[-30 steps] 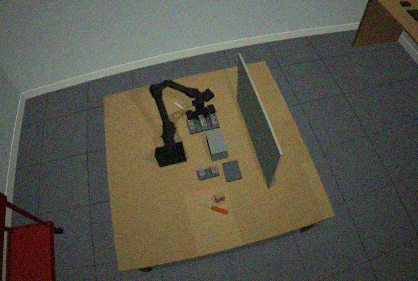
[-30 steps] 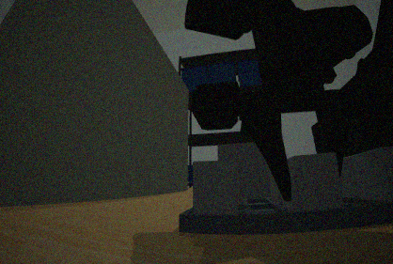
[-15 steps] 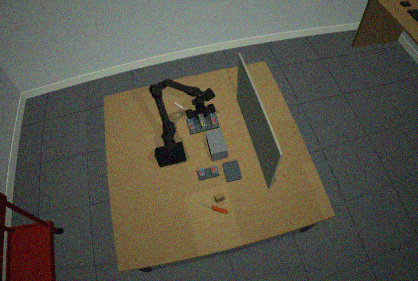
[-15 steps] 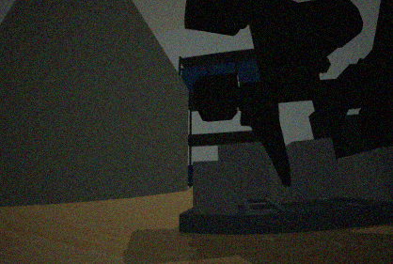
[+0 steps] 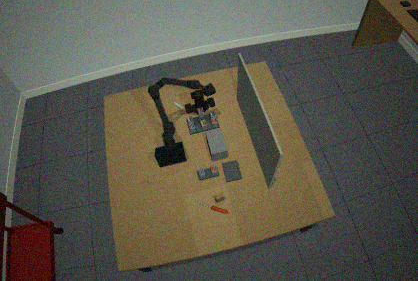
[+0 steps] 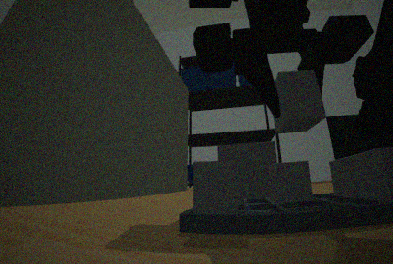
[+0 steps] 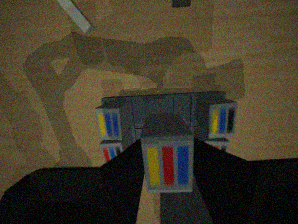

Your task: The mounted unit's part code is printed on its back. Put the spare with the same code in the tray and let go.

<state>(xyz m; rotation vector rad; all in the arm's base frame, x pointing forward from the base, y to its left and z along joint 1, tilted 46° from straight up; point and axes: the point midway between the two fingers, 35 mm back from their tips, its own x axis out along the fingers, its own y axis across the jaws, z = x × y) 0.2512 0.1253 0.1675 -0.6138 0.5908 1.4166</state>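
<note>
Pincer fingers: run off the wrist view's lower edge.
Held spare (image 7: pixel 167 165): its sides are masked by the fingers.
Spare holder (image 7: pixel 165 107): front row largely hidden behind the held spare.
Mounted unit (image 5: pixel 217 144): code too small to tell from the top view.
Red cart (image 5: pixel 30 247): cut by the left and bottom edges.
Side desk (image 5: pixel 385 14): cropped at the right edge.
</note>
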